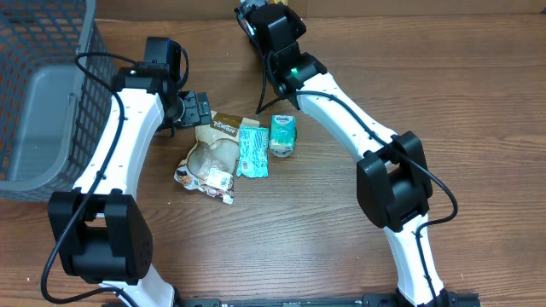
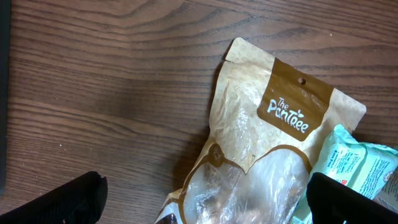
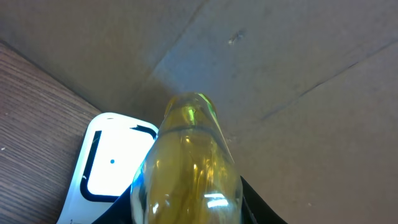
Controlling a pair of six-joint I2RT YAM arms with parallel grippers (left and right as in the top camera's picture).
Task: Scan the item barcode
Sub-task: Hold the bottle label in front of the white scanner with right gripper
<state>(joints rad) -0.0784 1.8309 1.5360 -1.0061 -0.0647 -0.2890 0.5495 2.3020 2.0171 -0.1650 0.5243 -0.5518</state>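
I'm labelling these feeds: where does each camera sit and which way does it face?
Overhead: above the table, looking down on both arms, packets, basket.
Left wrist: on left arm, looking down at brown pouch; left gripper open.
Right wrist: on right arm, facing cardboard past yellow bottle in right gripper.
Overhead and left wrist share the pouch.

From overhead I look straight down on the brown wooden desk (image 1: 316,247), far enough to see the whole workspace. My left wrist view points down, close over the tan see-through snack pouch (image 2: 249,155); overhead shares that pouch (image 1: 213,153). My right wrist view faces the brown cardboard wall (image 3: 298,62), with the yellowish clear plastic bottle (image 3: 189,174) right at the lens.
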